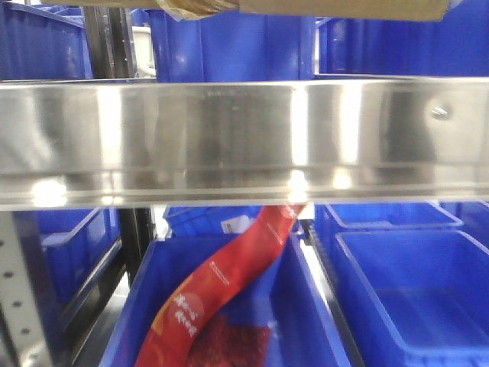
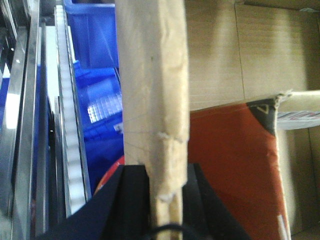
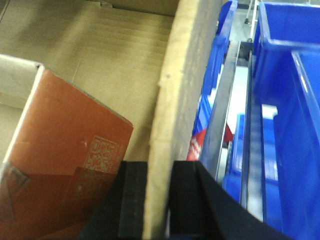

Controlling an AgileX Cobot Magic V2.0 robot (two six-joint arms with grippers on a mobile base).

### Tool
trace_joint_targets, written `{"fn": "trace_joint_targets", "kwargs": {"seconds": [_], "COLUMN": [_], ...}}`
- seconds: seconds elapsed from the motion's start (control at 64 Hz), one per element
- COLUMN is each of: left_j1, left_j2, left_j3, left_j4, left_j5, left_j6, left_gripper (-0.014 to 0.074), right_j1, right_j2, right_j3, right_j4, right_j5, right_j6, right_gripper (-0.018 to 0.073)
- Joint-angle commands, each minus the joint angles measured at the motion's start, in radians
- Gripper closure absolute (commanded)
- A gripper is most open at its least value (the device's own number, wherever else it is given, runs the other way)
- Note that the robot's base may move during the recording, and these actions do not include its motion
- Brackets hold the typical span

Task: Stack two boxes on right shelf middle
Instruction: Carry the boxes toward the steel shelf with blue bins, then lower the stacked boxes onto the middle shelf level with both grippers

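The steel shelf rail fills my front view, with the cardboard box held above it and a red box inside. My left gripper and right gripper each pinch an opposite wall. I judge nothing is placed or stacked yet.

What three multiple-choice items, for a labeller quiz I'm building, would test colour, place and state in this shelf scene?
1. What colour are the plastic bins? A green B blue C grey
2. Where is the red-brown carton? A inside the open brown cardboard box B on the floor C in a bin
3. The left gripper is: A open in air B shut on that box's wall C shut on a bin
Answers: 1 B, blue in every view. 2 A, cardboard walls surround it. 3 B, its jaws clamp the wall from both sides.
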Motion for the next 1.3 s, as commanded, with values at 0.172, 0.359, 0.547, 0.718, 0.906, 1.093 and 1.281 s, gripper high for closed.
{"fn": "trace_joint_targets", "kwargs": {"seconds": [0.172, 0.359, 0.547, 0.718, 0.906, 1.093, 1.281], "left_j1": [0.006, 0.006, 0.006, 0.006, 0.006, 0.006, 0.006], "left_j2": [-0.016, -0.016, -0.016, -0.016, -0.016, -0.016, -0.016], "left_j3": [-0.011, -0.011, -0.011, -0.011, -0.011, -0.011, -0.011], "left_j4": [0.047, 0.047, 0.047, 0.047, 0.047, 0.047, 0.047], "left_j5": [-0.066, -0.066, -0.066, -0.066, -0.066, -0.066, -0.066], "left_j6": [-0.001, -0.001, -0.001, -0.001, -0.001, -0.001, -0.001], "left_gripper": [0.0708, 0.0708, 0.0708, 0.0708, 0.0708, 0.0708, 0.0708], "right_j1": [-0.01, -0.01, -0.01, -0.01, -0.01, -0.01, -0.01], "right_j2": [-0.008, -0.008, -0.008, -0.008, -0.008, -0.008, -0.008], "right_j3": [-0.01, -0.01, -0.01, -0.01, -0.01, -0.01, -0.01], "right_j4": [-0.038, -0.038, -0.038, -0.038, -0.038, -0.038, -0.038], "right_j5": [-0.027, -0.029, -0.029, -0.029, -0.029, -0.029, -0.031], "right_j6": [-0.012, -0.012, -0.012, -0.012, -0.012, -0.012, -0.012], "right_gripper": [0.0713, 0.0713, 0.0713, 0.0713, 0.0713, 0.0713, 0.0713]}}
